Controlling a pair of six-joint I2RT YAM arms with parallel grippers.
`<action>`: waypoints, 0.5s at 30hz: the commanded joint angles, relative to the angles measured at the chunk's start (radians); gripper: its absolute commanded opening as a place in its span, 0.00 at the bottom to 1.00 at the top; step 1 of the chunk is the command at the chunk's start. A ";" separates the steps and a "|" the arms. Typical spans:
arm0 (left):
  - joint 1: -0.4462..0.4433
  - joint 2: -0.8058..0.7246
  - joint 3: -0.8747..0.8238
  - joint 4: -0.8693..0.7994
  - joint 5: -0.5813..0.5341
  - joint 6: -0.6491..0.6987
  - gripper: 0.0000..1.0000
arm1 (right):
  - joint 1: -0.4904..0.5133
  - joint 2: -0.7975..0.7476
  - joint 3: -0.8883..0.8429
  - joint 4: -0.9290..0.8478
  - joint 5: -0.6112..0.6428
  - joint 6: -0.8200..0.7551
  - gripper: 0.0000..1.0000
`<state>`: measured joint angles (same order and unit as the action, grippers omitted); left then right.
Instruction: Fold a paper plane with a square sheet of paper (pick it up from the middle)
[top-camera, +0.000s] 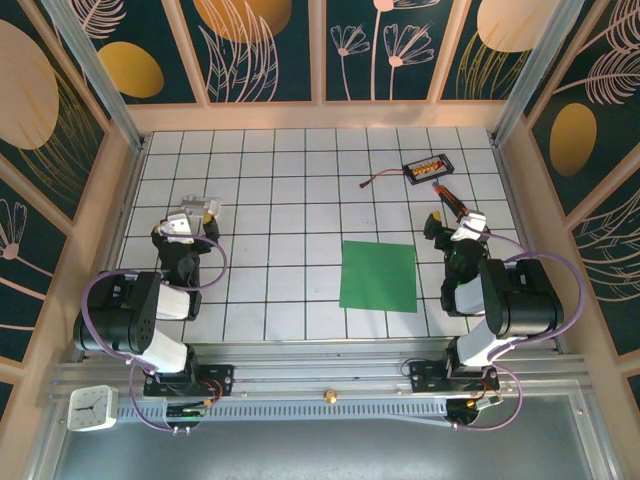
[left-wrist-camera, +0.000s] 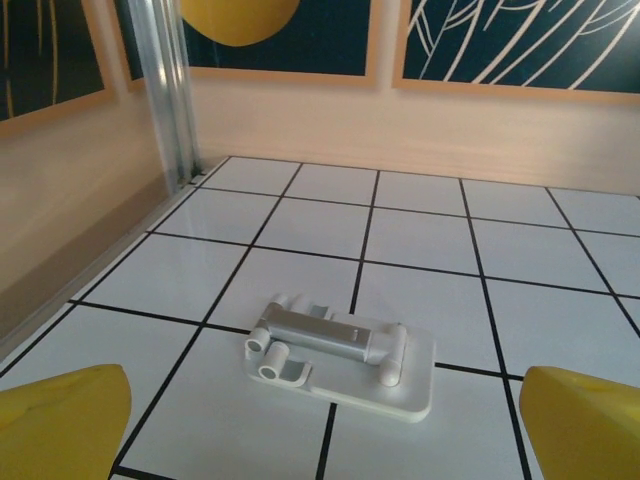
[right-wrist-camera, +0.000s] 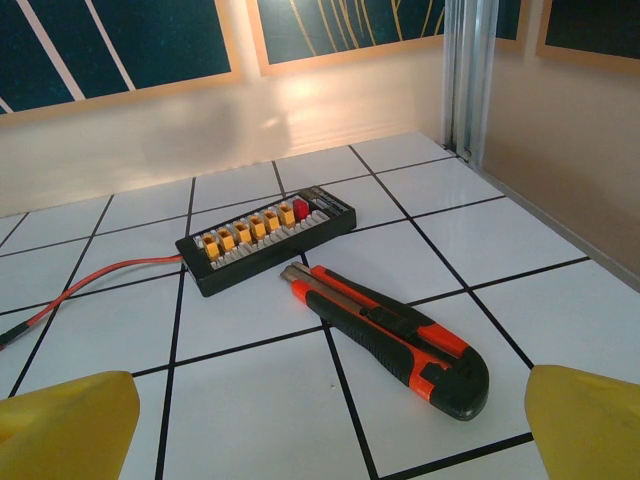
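Left end effector (top-camera: 197, 208) and right end effector (top-camera: 450, 214) gape wide, empty, clear of the square sheet of paper (top-camera: 379, 276).

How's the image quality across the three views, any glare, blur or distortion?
Top view: evenly lit and sharp, the sheet crisp-edged, the walls splaying outward from the wide lens. Left wrist view: the white bracket in focus, the left fingertips soft yellow blurs at the corners. Right wrist view: a warm glare patch on the back wall, knife sharp, right fingertips blurred.
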<state>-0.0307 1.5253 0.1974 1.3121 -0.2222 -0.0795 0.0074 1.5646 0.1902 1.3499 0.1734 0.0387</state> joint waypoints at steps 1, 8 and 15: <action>0.006 -0.002 0.019 0.009 -0.038 -0.022 0.99 | -0.004 0.005 0.009 0.028 -0.009 -0.005 0.99; 0.005 -0.129 0.009 -0.079 -0.005 -0.008 0.99 | 0.030 -0.061 -0.007 0.010 0.024 -0.041 0.99; 0.005 -0.370 0.146 -0.495 0.119 -0.228 0.94 | 0.052 -0.438 0.212 -0.712 0.049 0.227 0.92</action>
<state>-0.0296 1.1774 0.2878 1.0115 -0.2031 -0.1867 0.0597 1.2003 0.2928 0.9649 0.2306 0.1070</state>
